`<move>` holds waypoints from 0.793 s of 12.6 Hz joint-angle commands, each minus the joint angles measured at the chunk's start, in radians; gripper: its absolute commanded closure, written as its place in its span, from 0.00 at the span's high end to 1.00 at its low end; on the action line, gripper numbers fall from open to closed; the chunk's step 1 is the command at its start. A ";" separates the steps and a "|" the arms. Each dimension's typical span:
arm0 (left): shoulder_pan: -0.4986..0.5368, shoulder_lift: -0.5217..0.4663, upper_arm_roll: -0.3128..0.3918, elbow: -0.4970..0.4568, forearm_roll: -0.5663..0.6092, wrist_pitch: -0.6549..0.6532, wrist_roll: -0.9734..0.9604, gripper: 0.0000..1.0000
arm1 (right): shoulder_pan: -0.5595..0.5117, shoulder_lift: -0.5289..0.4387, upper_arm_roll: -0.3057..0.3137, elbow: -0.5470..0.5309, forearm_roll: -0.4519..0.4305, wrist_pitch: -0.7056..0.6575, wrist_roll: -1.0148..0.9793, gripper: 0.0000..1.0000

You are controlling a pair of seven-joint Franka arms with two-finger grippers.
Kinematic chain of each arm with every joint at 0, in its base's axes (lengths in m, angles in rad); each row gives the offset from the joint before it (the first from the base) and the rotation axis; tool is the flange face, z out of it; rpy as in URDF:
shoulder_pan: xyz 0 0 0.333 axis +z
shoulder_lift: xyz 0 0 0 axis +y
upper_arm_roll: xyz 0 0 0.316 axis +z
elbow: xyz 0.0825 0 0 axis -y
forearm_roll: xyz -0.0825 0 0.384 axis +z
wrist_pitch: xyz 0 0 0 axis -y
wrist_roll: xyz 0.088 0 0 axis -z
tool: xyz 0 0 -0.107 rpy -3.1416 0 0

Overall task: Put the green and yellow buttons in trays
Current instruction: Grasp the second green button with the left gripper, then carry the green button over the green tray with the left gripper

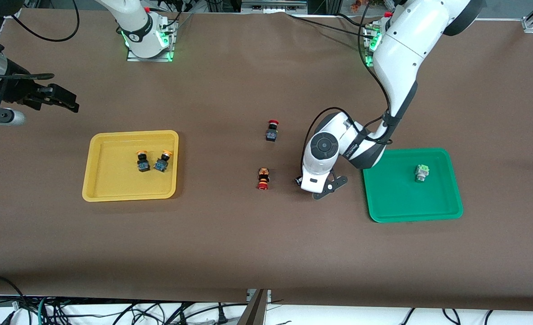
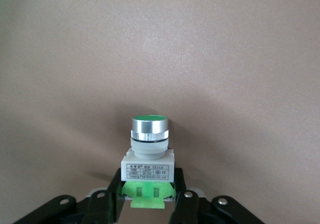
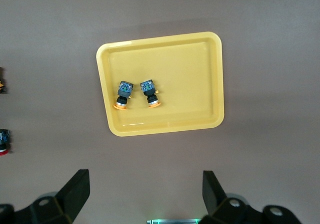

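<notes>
My left gripper (image 1: 319, 187) is sitting low at the table just beside the green tray (image 1: 451, 214), toward the right arm's end of it, fingers (image 2: 111, 196) clamped on a pale-green button (image 2: 148, 151) that is lying on its side. The second green button (image 1: 422, 173) is lying inside the green tray. Well away toward the right arm's end, the yellow tray (image 3: 205, 124) is holding both yellow buttons (image 3: 123, 94) (image 3: 150, 94) side by side. My right gripper (image 3: 145, 194) is waiting above that tray, fingers spread wide apart.

In the front view the left arm's white wrist hides the pale-green-capped, silvery-white push-button (image 2: 147, 151); its black fingers (image 2: 183, 196) are cropped in the left wrist view.
</notes>
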 commanded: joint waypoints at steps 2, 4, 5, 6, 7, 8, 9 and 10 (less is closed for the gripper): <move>0.029 -0.008 -0.034 0.044 0.016 -0.065 0.081 0.00 | -0.020 0.031 0.004 0.047 -0.007 -0.011 -0.003 0.99; 0.077 -0.023 -0.058 0.126 -0.005 -0.264 0.275 0.00 | -0.017 0.040 0.004 0.047 -0.013 0.003 0.007 1.00; 0.097 -0.037 -0.058 0.156 -0.021 -0.341 0.389 0.00 | -0.013 0.042 0.004 0.047 -0.015 0.010 0.007 1.00; 0.124 -0.063 -0.055 0.157 -0.038 -0.383 0.507 0.00 | -0.013 0.042 0.004 0.048 -0.015 0.030 0.005 1.00; 0.161 -0.086 -0.052 0.145 -0.050 -0.403 0.614 0.00 | -0.013 0.045 0.006 0.047 -0.021 0.052 0.007 0.99; 0.204 -0.100 -0.049 0.141 -0.058 -0.437 0.735 0.00 | -0.013 0.045 0.006 0.048 -0.019 0.065 0.008 0.99; 0.235 -0.105 -0.039 0.138 -0.059 -0.454 0.831 0.00 | -0.013 0.045 0.007 0.048 -0.018 0.076 0.008 1.00; 0.249 -0.114 -0.004 0.119 -0.074 -0.459 0.908 0.00 | -0.010 0.045 0.007 0.047 -0.019 0.081 0.008 1.00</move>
